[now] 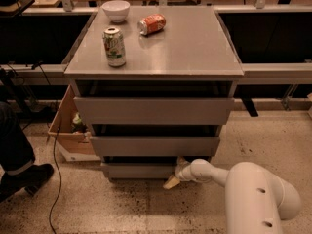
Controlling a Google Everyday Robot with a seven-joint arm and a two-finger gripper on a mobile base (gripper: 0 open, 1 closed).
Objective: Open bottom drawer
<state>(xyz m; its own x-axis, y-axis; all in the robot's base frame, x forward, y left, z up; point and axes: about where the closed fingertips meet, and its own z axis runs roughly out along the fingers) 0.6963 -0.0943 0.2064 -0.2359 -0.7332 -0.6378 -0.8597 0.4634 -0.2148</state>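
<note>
- Low at the foot of the grey cabinet [161, 48], the gripper [173, 178] sits at the right end of the bottom drawer [136, 170], close to the floor; one pale tip pokes out down and to the left.
- The gripper is wide open; whether it is beginning to close cannot be told, as it is partly tucked under the drawer's edge.
- Behind it, the white arm [209, 172] runs to the right and joins the robot's bulky white body [261, 196] in the lower right corner.
- The bottom drawer is the lowest of three grey fronts, just above the speckled floor [146, 208]; how far it stands out from the cabinet cannot be judged.
- Above it come the middle drawer [153, 146] and then the top drawer [153, 110], each with a dark gap over it.
- On the cabinet's top, a green and white can [114, 46] stands upright near the left edge, a red can [152, 24] lies on its side further back, and a white bowl [116, 10] sits at the back left.
- Left of the cabinet, a cardboard box [68, 135] rests on the floor beside it.
- At the far left, a person's dark trouser leg and shoe [24, 177] show, with a thin cable [53, 179] trailing near.
</note>
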